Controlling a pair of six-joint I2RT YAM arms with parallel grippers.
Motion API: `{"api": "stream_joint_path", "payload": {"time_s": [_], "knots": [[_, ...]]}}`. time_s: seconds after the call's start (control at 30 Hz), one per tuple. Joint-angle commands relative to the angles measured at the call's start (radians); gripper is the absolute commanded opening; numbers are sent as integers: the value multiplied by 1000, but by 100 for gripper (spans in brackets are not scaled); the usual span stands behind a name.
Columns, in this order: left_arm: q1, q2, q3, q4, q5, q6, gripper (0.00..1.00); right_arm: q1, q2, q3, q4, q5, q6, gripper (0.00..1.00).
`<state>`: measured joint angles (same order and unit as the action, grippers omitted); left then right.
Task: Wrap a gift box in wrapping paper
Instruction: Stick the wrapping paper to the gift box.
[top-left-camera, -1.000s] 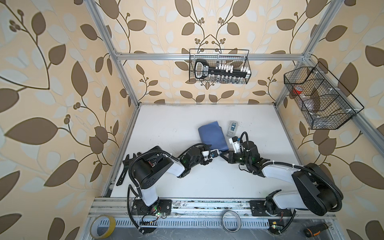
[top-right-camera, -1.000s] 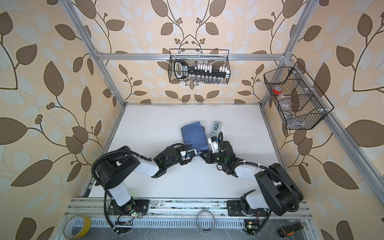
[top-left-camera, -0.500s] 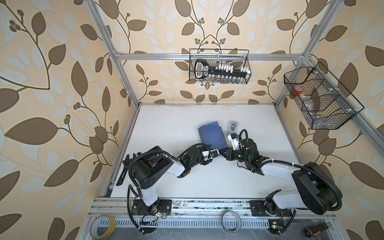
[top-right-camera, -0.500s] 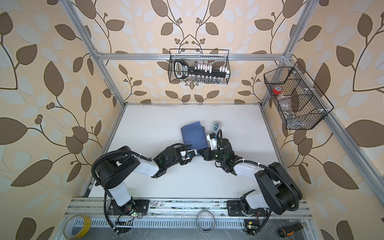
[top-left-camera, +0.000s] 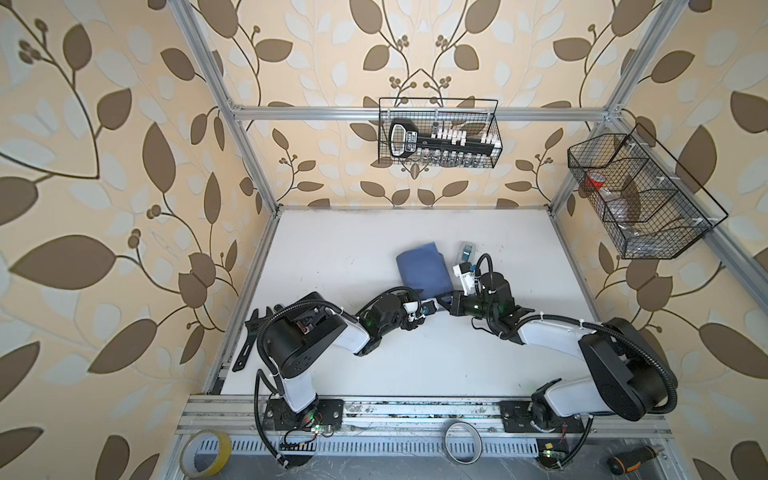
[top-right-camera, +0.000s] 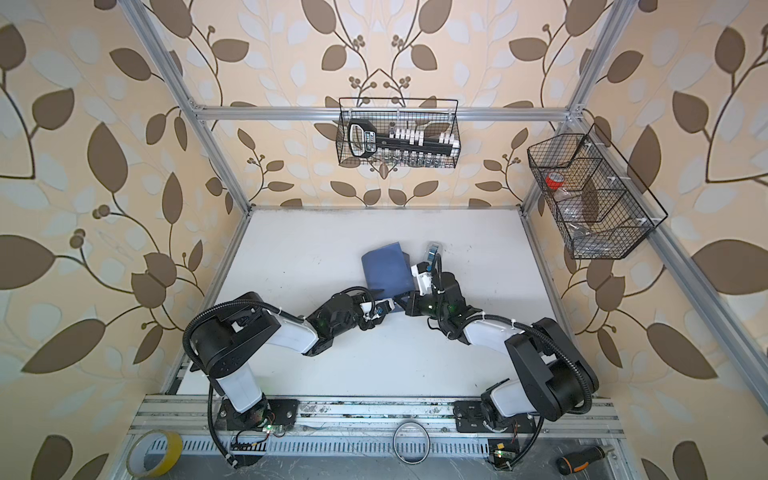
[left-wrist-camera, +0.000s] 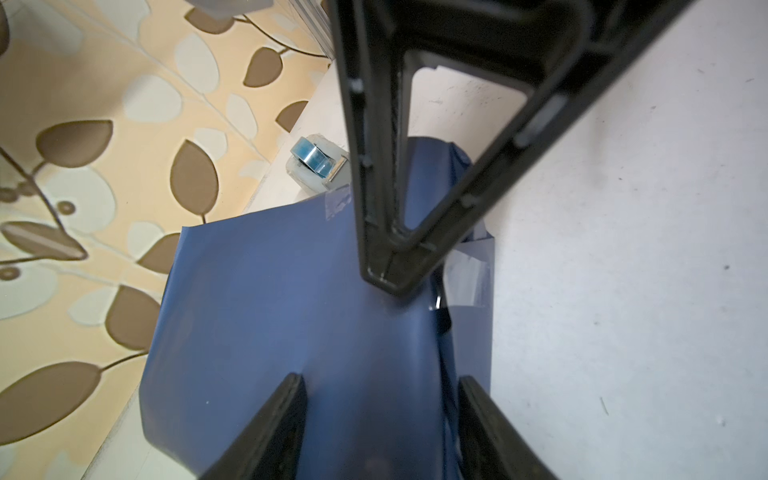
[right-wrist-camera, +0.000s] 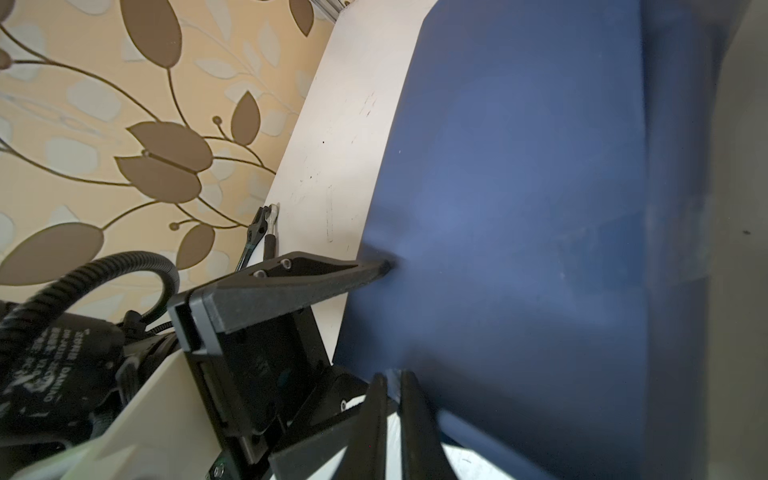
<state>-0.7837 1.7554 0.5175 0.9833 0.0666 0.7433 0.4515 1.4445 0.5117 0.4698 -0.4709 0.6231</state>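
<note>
The wrapping paper (top-left-camera: 423, 268) (top-right-camera: 386, 268) lies mid-table as a folded bundle, slate-blue face out, and the gift box is hidden inside it. My left gripper (top-left-camera: 431, 307) (left-wrist-camera: 380, 399) straddles the bundle's near end, its fingers (right-wrist-camera: 332, 274) pressing the paper from both sides and denting it. Opposite it, my right gripper (top-left-camera: 448, 301) (right-wrist-camera: 390, 376) is shut, with a pale paper edge pinched between its tips. Clear tape pieces (left-wrist-camera: 465, 278) stick to the paper's edges.
A small tape dispenser (top-left-camera: 467, 251) (left-wrist-camera: 316, 166) stands just beyond the bundle, near my right wrist. A black wrench (top-left-camera: 253, 332) lies at the table's left edge. Wire baskets hang on the back wall (top-left-camera: 438, 133) and on the right wall (top-left-camera: 636, 203). Tape rolls (top-left-camera: 208, 453) sit by the front rail.
My right wrist has crept slightly toward the far side, its jaws closing a touch tighter on the paper edge. The left arm and the bundle have stayed put.
</note>
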Motion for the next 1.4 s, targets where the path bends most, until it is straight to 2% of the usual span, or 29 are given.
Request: {"api": "stream_joint_path", "payload": {"time_s": [0.0,0.33,0.53,0.77,1.13,1.37], "knots": [[4,13,-24,-62,4,-8,58,4,24,32,-36,41,-22,11],[5,12,-24,-60,3,-7,58,-4,59,84,-136,60,-60,11],[5,10,-24,-61,3,-6,58,-45,-69,86,-222,47,-92,16],[5,13,-23,-58,1,-7,58,-1,-183,-60,-177,50,-111,17],[4,9,-24,-60,2,-6,58,44,-18,-44,-16,94,-100,11],[5,11,-22,-60,2,-5,58,44,22,-25,17,128,-98,9]]}}
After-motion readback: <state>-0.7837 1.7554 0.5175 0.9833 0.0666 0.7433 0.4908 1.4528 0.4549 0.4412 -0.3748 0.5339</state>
